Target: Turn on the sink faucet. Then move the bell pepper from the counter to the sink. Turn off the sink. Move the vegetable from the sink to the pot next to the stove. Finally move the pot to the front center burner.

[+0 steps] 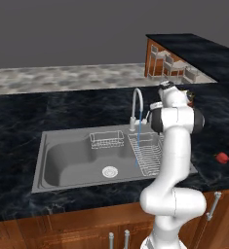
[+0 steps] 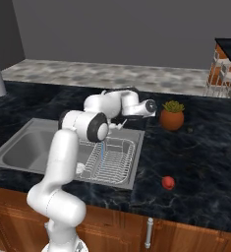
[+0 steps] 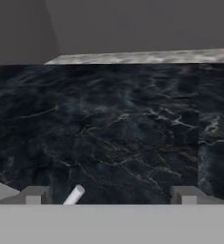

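A kitchen: steel sink [image 1: 62, 160] with faucet [image 1: 137, 104] in dark marble counter [image 1: 28, 116], wooden cabinets [image 1: 52, 233] below.

Both base views look down across the sink [image 1: 57, 160] from the same side

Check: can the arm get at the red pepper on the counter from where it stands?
Probably yes. The pepper lies alone on bare counter to the right of the sink, with nothing on or around it. The gripper is up by the faucet, fingers apart and holding nothing, so it would have to swing right and down.
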Motion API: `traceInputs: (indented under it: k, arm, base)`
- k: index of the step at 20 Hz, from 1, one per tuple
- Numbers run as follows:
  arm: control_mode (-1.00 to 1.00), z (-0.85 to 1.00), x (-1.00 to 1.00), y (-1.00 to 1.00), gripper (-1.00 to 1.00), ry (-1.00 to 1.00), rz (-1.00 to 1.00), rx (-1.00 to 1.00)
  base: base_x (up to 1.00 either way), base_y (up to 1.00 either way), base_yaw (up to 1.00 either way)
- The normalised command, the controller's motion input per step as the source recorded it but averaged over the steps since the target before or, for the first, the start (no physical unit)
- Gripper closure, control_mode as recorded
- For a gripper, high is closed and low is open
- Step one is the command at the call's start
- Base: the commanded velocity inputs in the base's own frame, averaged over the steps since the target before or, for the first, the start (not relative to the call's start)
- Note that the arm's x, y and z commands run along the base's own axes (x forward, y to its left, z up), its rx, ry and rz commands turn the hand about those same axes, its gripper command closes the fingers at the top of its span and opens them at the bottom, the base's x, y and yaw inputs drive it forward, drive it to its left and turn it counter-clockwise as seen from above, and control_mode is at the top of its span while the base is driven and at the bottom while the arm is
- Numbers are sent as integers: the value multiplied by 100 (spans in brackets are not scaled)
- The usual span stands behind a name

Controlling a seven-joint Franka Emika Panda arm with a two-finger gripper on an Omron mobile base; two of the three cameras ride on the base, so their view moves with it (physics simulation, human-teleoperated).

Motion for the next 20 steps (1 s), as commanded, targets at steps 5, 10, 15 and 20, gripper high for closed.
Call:
traceInputs:
  k: [5,10,15,20]
  arm:
    - [-100,43,-63,-28,-100,0,-13,0]
    - [-100,32,-92,-25,-100,0,-13,0]
    - [-100,33,-100,-21,-100,0,-11,0]
    - [-100,35,-99,-31,-100,4,-12,-3]
  base:
    - [0,0,0]
    - [0,0,0]
    - [0,0,0]
    - [0,0,0]
